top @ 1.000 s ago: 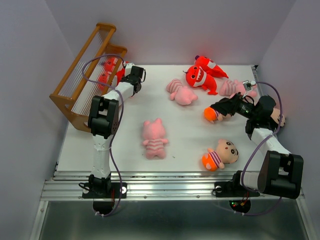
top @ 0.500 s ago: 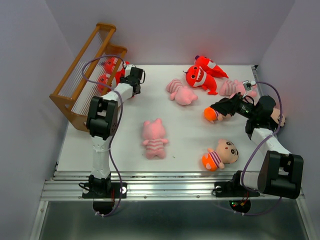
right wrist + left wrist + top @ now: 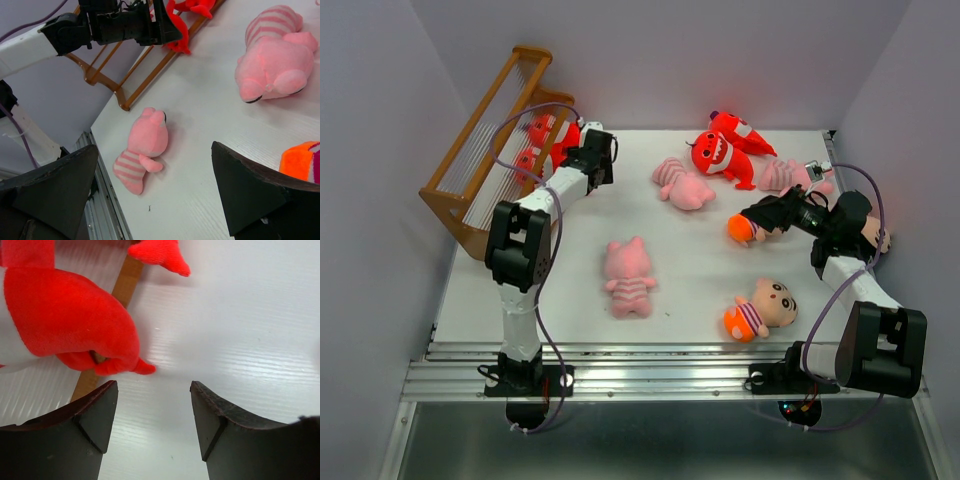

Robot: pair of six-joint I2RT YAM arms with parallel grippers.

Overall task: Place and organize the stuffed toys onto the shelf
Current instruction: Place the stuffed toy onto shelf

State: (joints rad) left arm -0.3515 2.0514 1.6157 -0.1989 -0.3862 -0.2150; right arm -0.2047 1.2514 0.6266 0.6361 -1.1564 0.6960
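Observation:
The brown shelf (image 3: 485, 160) stands at the table's left edge. Two red monsters (image 3: 542, 130) (image 3: 528, 160) rest on its low tier. My left gripper (image 3: 588, 143) hovers just right of them, open and empty; in its wrist view a red monster (image 3: 65, 315) lies over the shelf's wooden bar (image 3: 127, 277), ahead of the open left gripper (image 3: 154, 390). My right gripper (image 3: 752, 216) is open beside a boy doll (image 3: 740, 228). On the table lie three pink pigs (image 3: 628, 275) (image 3: 682, 183) (image 3: 788, 176), two red monsters (image 3: 720, 155) (image 3: 740, 130) and another boy doll (image 3: 760, 310).
In the right wrist view the open right gripper (image 3: 155, 155) looks over a pig (image 3: 142, 150), a second pig (image 3: 275, 60), an orange doll bottom (image 3: 300, 160) and the left arm (image 3: 115, 25) at the shelf (image 3: 125, 95). A third doll (image 3: 875, 235) lies partly behind the right arm. Walls close in on both sides.
My left gripper has opened, let go of the red monster on the shelf and drawn back a little to the right. The right arm has not moved.

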